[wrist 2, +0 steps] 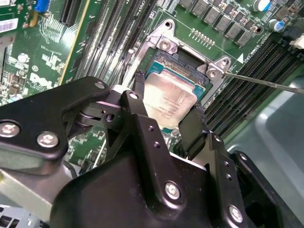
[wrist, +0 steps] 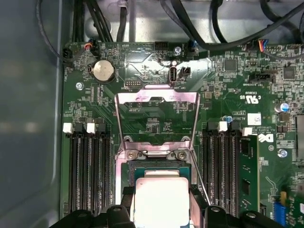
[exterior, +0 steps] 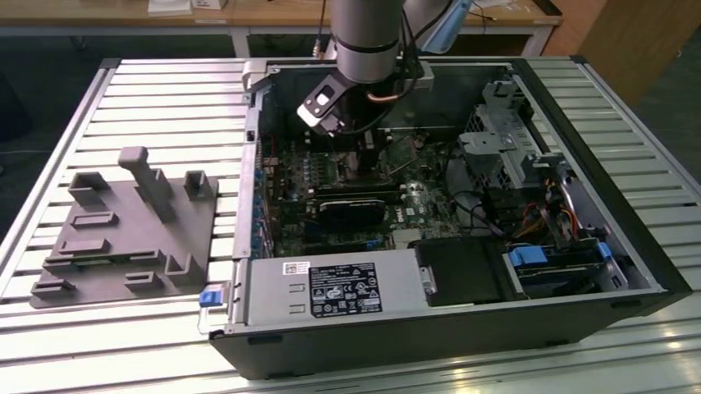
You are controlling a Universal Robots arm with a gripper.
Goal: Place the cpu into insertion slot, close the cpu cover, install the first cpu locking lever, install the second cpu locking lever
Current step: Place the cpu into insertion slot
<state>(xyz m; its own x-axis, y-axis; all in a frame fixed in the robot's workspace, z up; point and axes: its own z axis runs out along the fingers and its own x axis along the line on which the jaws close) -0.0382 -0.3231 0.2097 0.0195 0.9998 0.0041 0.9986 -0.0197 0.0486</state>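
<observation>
On the slatted tabletop (exterior: 164, 90), at the exterior view's left, sits one grey moulded fixture (exterior: 126, 234). Right of it stands one open computer case (exterior: 646, 254), whose power supply carries a black label (exterior: 341, 289) with white print. Inside the case, the tool (wrist 2: 168, 97) grips the cpu (wrist: 161, 197) by two opposite edges, right over the insertion slot (wrist: 142, 170). The cpu cover (wrist: 128, 97) is flipped open, clear of the slot. One thin lever (wrist 2: 266, 83) juts out beside it.
</observation>
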